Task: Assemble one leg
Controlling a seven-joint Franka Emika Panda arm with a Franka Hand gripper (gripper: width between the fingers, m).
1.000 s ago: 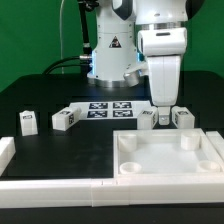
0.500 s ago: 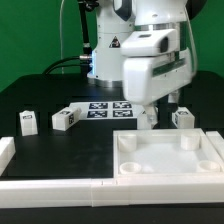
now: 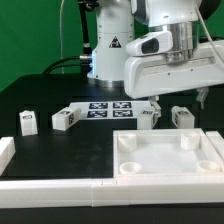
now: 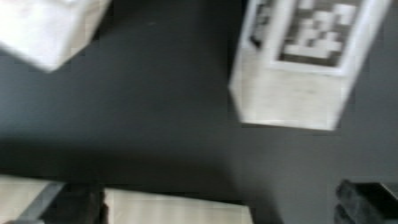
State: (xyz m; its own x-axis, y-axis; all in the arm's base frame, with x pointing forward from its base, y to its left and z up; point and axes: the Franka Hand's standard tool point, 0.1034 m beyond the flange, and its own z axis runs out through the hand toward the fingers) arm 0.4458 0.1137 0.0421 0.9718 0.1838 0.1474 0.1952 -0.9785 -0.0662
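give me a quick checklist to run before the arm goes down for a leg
1. Gripper open and empty: ok, fingertips stand wide apart with nothing held.
2. A leg in the wrist view: ok, its tag shows and it lies on the black table.
3. That leg between the fingertips: not ok, it lies off from the gap.
4. Neighbouring white piece apart from that leg: ok, dark table shows between them.
5. Which leg of the exterior view this one is: the rightmost one.
6. Square top piece free of legs: ok, none stands in it.
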